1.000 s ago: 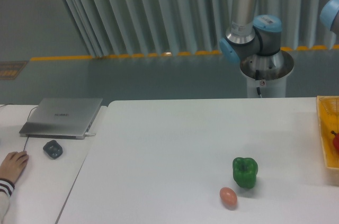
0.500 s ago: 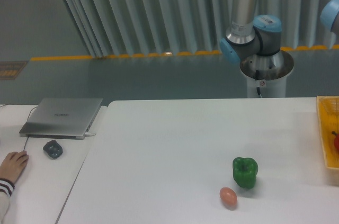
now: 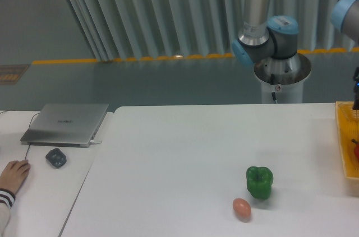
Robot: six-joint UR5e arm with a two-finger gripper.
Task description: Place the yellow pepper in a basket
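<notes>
The basket [image 3: 343, 153] is seen at the table's right edge, partly cropped. The gripper [image 3: 356, 88] is barely visible above it; its opening cannot be told. The yellow pepper is not visible, presumably carried or deposited there. A green pepper [image 3: 259, 182] sits near the front edge.

Your white desk [image 3: 185, 153] carries a green pepper [image 3: 259, 182], an egg [image 3: 242, 208] at its 7 o'clock, and the basket [image 3: 346, 143] at 3 o'clock.

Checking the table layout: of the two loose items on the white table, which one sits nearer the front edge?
The small orange-brown egg-shaped thing. It lies lower in the camera view, just left of and in front of the green pepper, which stands farther back.
</notes>
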